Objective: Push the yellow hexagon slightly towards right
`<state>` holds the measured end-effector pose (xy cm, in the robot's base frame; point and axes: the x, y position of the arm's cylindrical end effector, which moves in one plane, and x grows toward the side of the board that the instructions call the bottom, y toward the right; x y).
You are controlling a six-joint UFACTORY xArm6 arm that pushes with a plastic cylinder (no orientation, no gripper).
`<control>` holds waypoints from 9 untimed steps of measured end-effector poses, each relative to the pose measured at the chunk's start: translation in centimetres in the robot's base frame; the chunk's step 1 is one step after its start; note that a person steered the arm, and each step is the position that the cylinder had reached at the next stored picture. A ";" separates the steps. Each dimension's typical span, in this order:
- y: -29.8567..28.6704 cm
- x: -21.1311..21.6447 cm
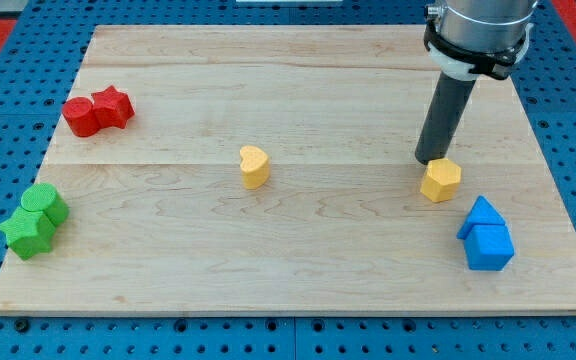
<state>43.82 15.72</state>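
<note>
Currently the tip touches the yellow hexagon at its 11 o'clock, near the tabletop's 3 o'clock edge. End effector: bare rod, grasps nothing. Rightward push apparently pending.

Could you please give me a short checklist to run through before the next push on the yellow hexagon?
1. My tip close to the yellow hexagon: ok, just above-left of it.
2. Tip on the hexagon's left side for a rightward push: cannot tell, it sits more above than left.
3. Path to the right clear on the board: ok.
4. Blue blocks out of the path: ok, they lie lower right.
5. Yellow heart undisturbed: ok, far left.
</note>
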 end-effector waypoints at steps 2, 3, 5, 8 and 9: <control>-3.6 2.3; -3.6 0.5; -4.6 0.5; -3.8 1.8; -0.8 2.2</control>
<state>46.00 14.93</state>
